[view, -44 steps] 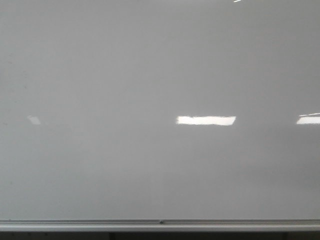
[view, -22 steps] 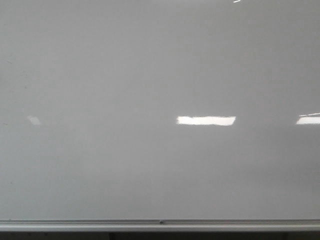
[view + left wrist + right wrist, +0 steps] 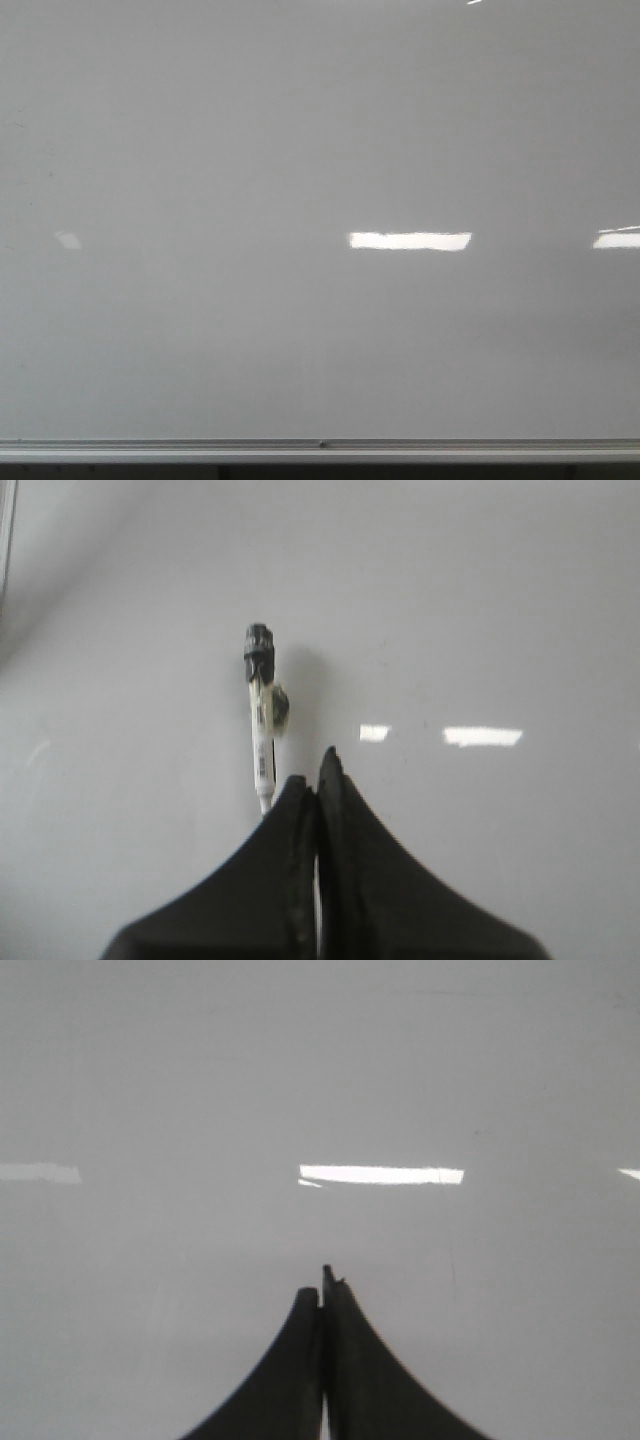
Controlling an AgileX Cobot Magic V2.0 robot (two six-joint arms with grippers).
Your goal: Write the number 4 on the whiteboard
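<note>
The whiteboard [image 3: 300, 150] fills the front view, a glossy pale grey surface with a silver rail [image 3: 320, 447] along its bottom edge and bright rectangular light reflections [image 3: 410, 241] toward the lower right of the board. No marker strokes show on it in any view, so the number 4 is not yet drawn; only faint specks sit near the left edge. Neither arm appears in the front view. In the left wrist view the left gripper [image 3: 316, 775] has its two black fingers pressed together, and a marker [image 3: 262, 720] hangs upright against the board past the fingertips, white-barrelled with its dark end up; its lower end stops just left of the fingers, which hold nothing. In the right wrist view the right gripper [image 3: 324, 1290] is closed as well, fingers meeting with nothing between them, facing bare board.
</note>
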